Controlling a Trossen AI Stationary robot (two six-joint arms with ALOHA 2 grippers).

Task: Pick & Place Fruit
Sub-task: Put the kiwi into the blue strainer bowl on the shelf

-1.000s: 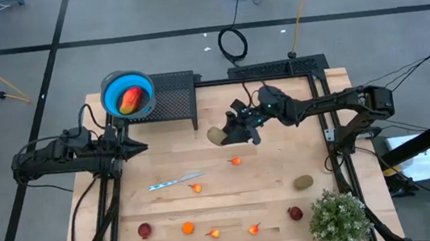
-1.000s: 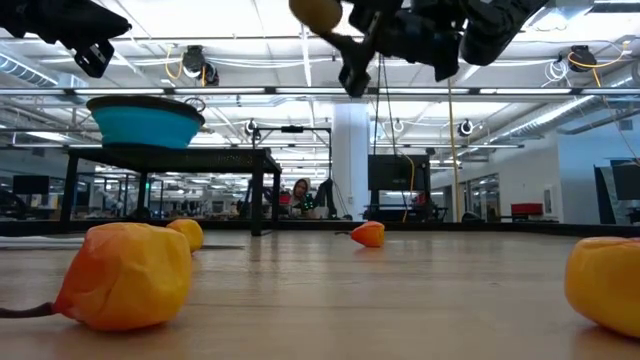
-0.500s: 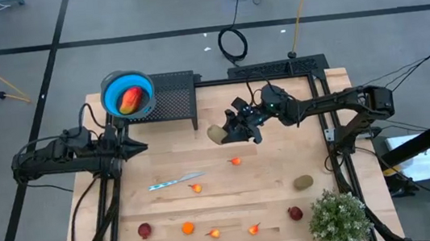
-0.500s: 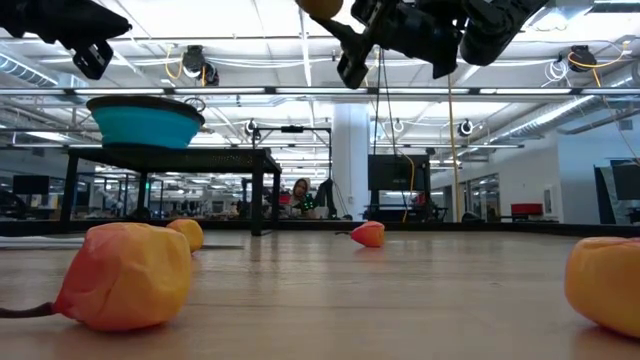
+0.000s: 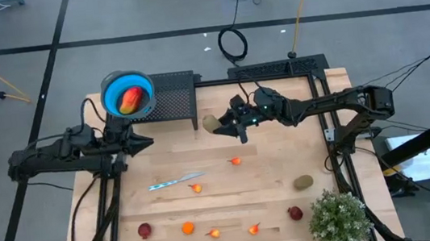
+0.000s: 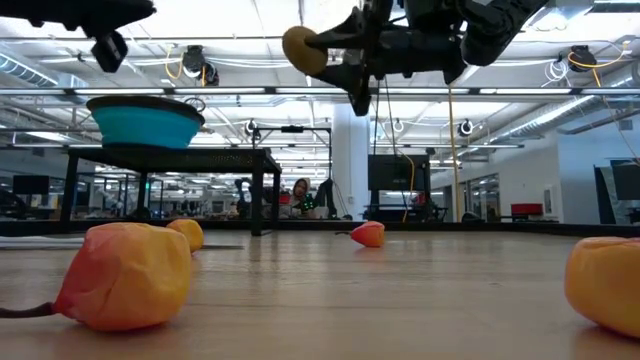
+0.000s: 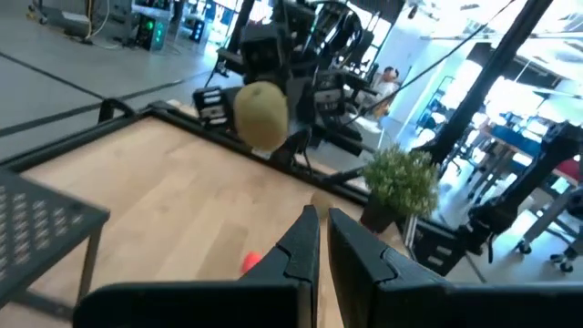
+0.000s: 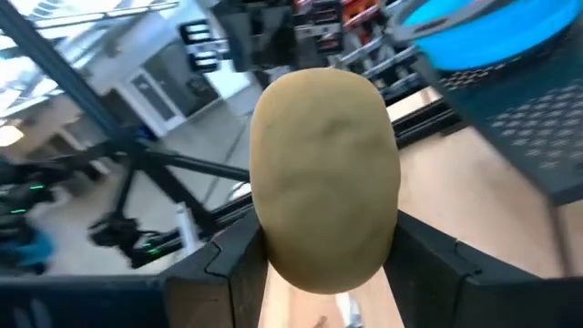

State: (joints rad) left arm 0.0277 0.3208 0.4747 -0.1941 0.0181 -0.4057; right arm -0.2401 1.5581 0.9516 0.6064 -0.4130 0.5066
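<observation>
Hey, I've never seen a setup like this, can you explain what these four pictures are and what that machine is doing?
It is a two-armed robot at a wooden table. One picture looks straight down, one looks level across the tabletop, and two come from cameras on the wrists. The right gripper holds a brown kiwi in the air, seen close up in its own wrist camera. The left gripper is rising at the table's left edge, fingers closed and empty. On the table lie small orange and dark red fruits, another kiwi and a silver knife. A blue bowl on a black stand already holds an orange-red fruit.
</observation>
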